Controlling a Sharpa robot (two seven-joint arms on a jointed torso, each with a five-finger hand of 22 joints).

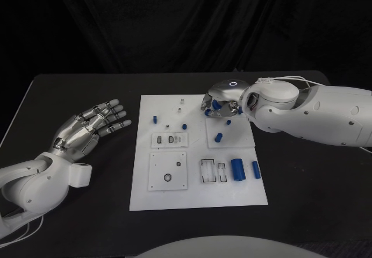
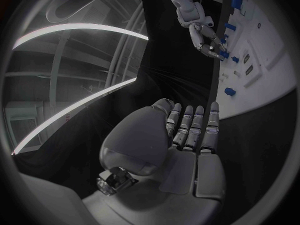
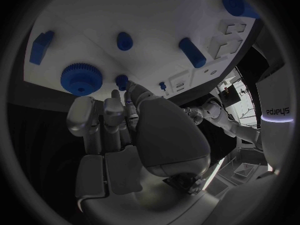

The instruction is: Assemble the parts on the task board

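Left hand idle above black table, left of task board, palm up, fingers wide apart, nothing held; same seen in left wrist view, fingers straight and empty. On board, mid area: small blue parts near far-left corner, pale sockets w/ slots below, two blue cylinders lying near-right beside clear holder. Far right of board: right hand down over far corner of raised plate, fingers bunched close round small blue peg. Right wrist view: fingertips narrow, touching or just short of peg, blue gear just beside them, longer blue pin and blue block well apart. Cannot tell whether peg actually pinched or only touched. Step in hand, by judgement: pick-up or seating of that peg at far-right cluster; assembly early, most parts loose. Next move prob. calls for firm pinch on peg, straight lift, no knock to gear alongside.
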